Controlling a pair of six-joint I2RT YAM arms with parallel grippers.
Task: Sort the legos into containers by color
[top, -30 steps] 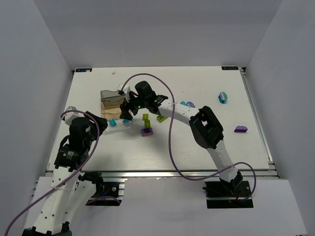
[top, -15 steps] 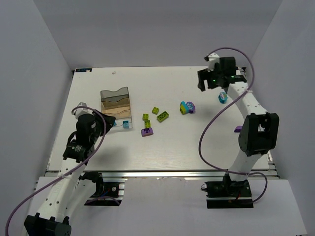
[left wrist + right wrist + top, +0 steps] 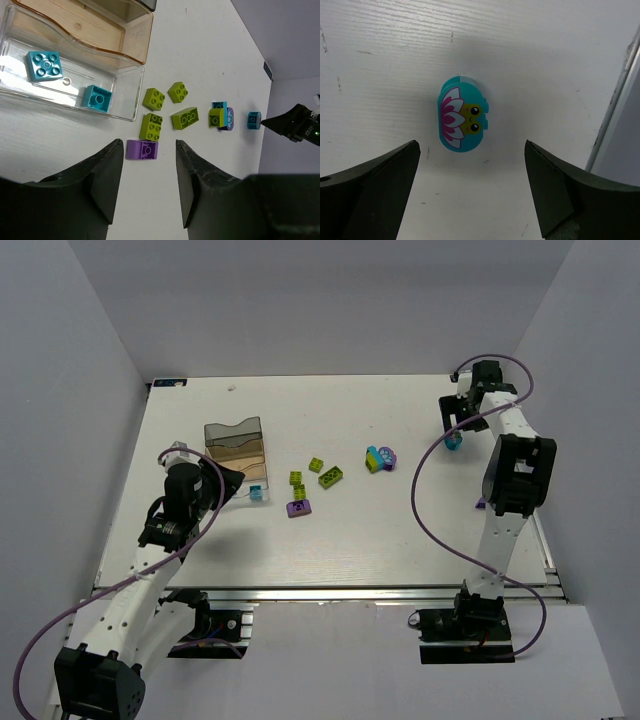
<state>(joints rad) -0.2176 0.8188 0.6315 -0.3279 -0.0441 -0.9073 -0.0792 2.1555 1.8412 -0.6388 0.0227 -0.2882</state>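
The containers (image 3: pixel 234 448) stand left of centre: smoky grey, amber (image 3: pixel 85 25) and clear (image 3: pixel 127 92) trays. Two teal legos (image 3: pixel 45 65) (image 3: pixel 96 96) lie in the clear tray. Lime legos (image 3: pixel 154 98) (image 3: pixel 184 118) and a purple lego (image 3: pixel 141 149) lie loose just right of the trays. My left gripper (image 3: pixel 230 482) (image 3: pixel 148 143) hovers near the clear tray, open, nothing between its fingers. At the far right my right gripper (image 3: pixel 456 424) (image 3: pixel 470 145) stands wide open above a teal lego with a flower print (image 3: pixel 461 120) (image 3: pixel 454 440), not touching it.
A small stack of lime, teal and purple bricks (image 3: pixel 378 457) sits mid-table. Another purple brick (image 3: pixel 483 503) lies by the right arm's link, partly hidden. The table's metal right edge (image 3: pixel 615 105) runs close beside the right gripper.
My right arm has swung from the trays across to the far right corner and opened wider over the printed teal lego. My left arm has shifted slightly toward the trays.
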